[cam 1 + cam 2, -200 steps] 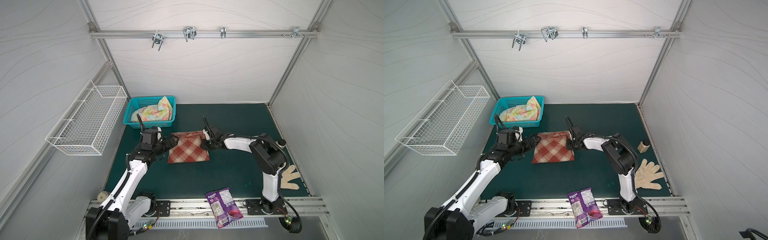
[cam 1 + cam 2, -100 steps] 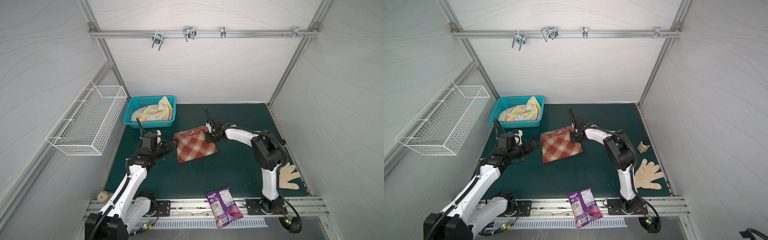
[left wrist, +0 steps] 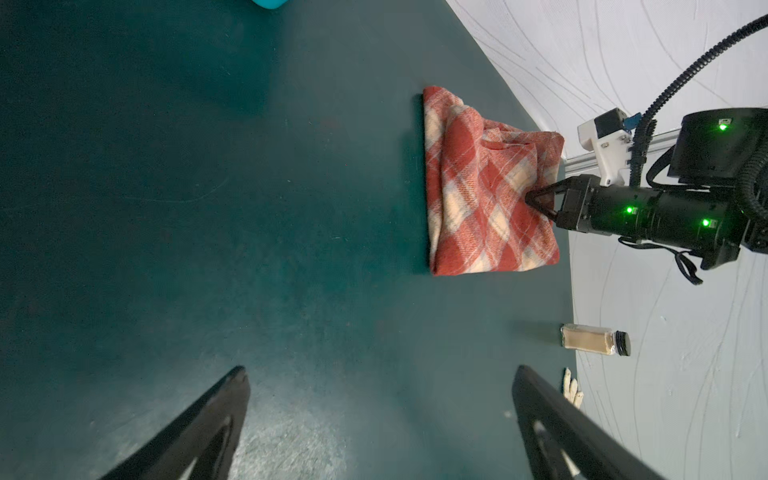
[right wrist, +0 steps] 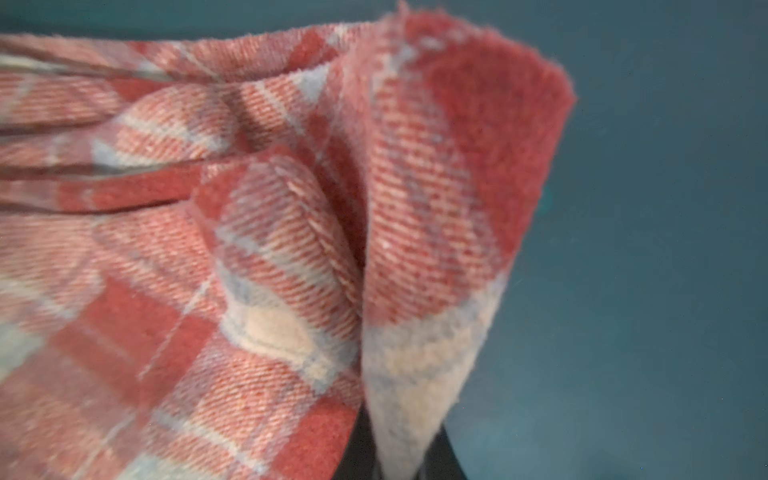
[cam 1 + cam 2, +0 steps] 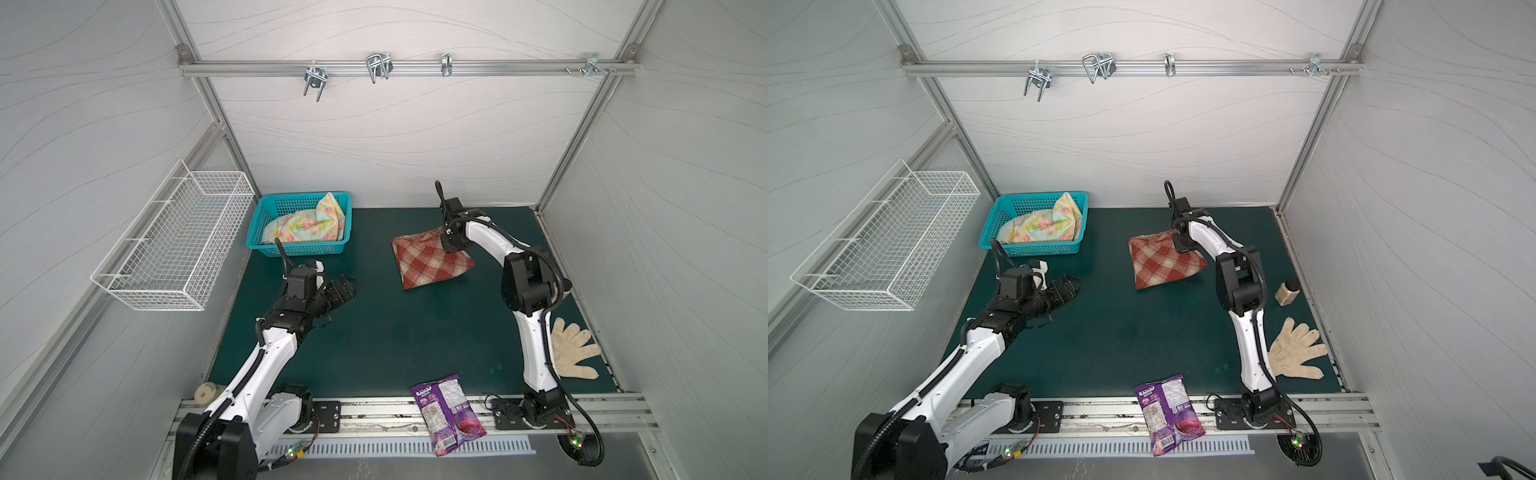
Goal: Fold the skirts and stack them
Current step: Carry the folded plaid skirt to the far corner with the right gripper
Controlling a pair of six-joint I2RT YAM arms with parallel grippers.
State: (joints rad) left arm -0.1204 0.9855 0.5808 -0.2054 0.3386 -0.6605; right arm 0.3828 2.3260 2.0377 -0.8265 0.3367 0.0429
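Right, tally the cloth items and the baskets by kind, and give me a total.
Skirts: 2, the plaid skirt and the flowered skirt
Gloves: 1, the glove
Baskets: 2, the teal basket and the wire basket
Total: 5

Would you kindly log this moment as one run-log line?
left claw: open, empty | right claw: shut on plaid skirt edge | floral skirt: crumpled in basket
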